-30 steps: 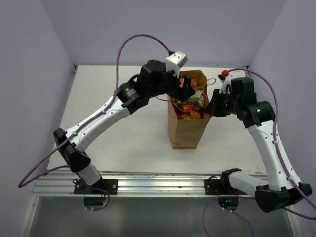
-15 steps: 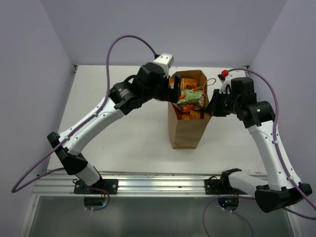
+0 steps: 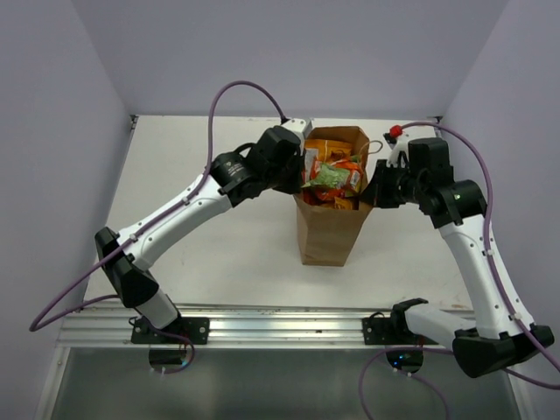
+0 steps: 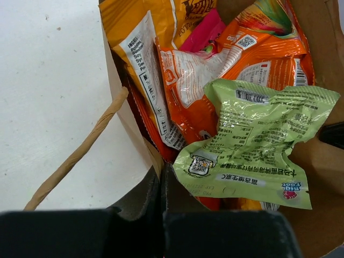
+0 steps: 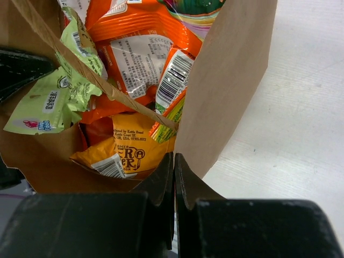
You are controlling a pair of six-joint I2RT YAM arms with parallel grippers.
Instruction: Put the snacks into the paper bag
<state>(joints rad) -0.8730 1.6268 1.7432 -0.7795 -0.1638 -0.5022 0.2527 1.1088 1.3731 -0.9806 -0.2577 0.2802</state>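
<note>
The paper bag [image 3: 328,232] stands upright mid-table, with its mouth open. It is stuffed with snacks: a green packet [image 3: 332,178] [image 4: 252,140] lies on top of orange packets [image 4: 215,70] and a magenta one [image 4: 207,32]. A yellow-orange packet [image 5: 129,153] sits lower down. My left gripper [image 3: 304,175] [image 4: 162,169] is shut on the bag's left rim, where the paper edge runs into the closed jaws. My right gripper [image 3: 379,185] [image 5: 174,157] is shut on the right rim, beside the bag's outer wall [image 5: 231,70].
A twisted paper handle [image 4: 80,153] hangs outside the bag's left wall over the white table [image 3: 219,236]. A second handle [image 3: 374,144] loops out at the back right. Purple walls close off the table's far and side edges.
My left gripper, open over the bag's mouth a second ago, has drawn back to the left rim, come down and shut on it. The right arm has not moved.
</note>
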